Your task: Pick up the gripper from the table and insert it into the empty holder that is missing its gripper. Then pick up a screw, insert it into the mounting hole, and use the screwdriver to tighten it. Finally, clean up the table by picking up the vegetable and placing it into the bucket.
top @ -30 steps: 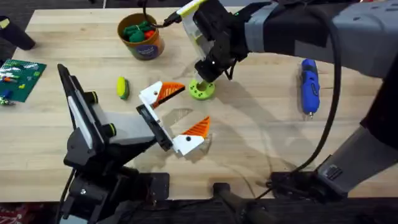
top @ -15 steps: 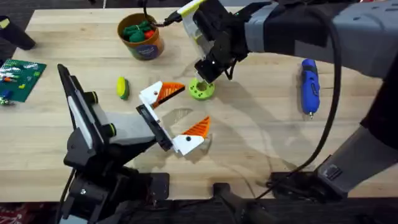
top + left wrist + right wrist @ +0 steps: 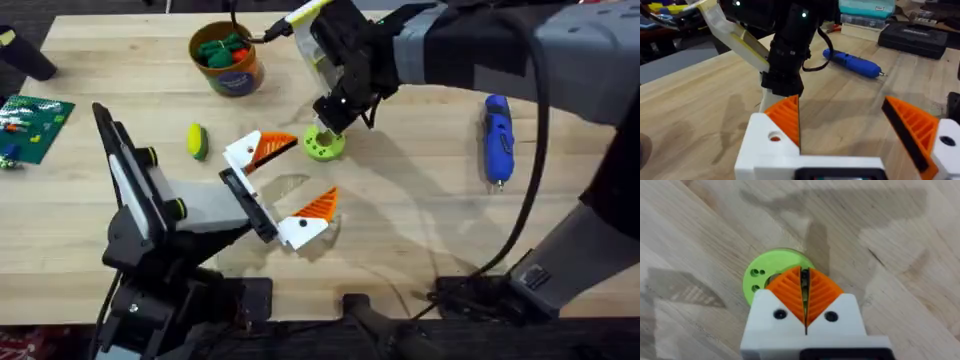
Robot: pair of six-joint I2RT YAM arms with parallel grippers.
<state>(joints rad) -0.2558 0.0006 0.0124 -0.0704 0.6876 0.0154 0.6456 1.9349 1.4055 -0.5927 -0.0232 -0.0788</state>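
Screw is being picked at disc (image 3: 324, 146) by right gripper (image 3: 804, 287), fingers together; left gripper (image 3: 840, 102) is being held spread; screwdriver (image 3: 497, 138), vegetable (image 3: 197, 140) pending.

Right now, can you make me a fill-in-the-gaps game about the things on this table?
1. The screwdriver lying by itself is coloured ____.
2. The right gripper points down at a round ____ disc.
3. The vegetable lies on the ____, outside the bucket.
4. Open or shut? The right gripper is ____.

Missing words: blue; green; table; shut.
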